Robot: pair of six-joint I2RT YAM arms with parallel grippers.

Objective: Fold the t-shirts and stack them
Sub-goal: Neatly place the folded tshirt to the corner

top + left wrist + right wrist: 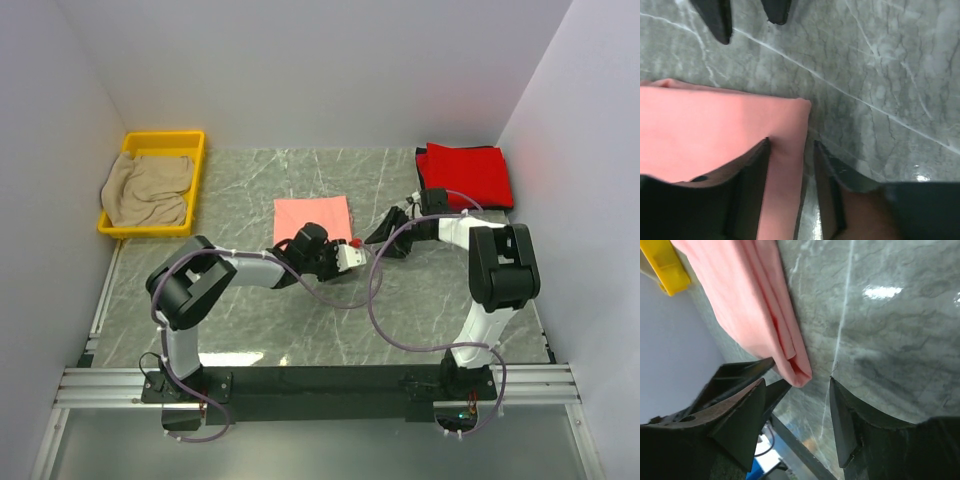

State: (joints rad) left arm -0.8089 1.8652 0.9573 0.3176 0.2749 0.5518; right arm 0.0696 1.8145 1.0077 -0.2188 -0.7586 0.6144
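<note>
The salmon-pink t-shirt (312, 218) lies folded flat mid-table. My left gripper (345, 246) is at its near right corner. In the left wrist view its jaws (791, 142) stand open astride the shirt's right edge (715, 130), one finger over the cloth and the other over bare table. My right gripper (378, 238) is open just right of that corner, and the folded corner (790, 355) lies just ahead of its fingertips (797, 381). The red t-shirt (465, 175) lies folded at the back right. The beige t-shirt (150, 188) sits crumpled in the bin.
The yellow bin (198, 170) stands at the back left by the wall. White walls close in both sides and the back. The two grippers are close, with the right gripper's fingertips (720, 20) showing in the left wrist view.
</note>
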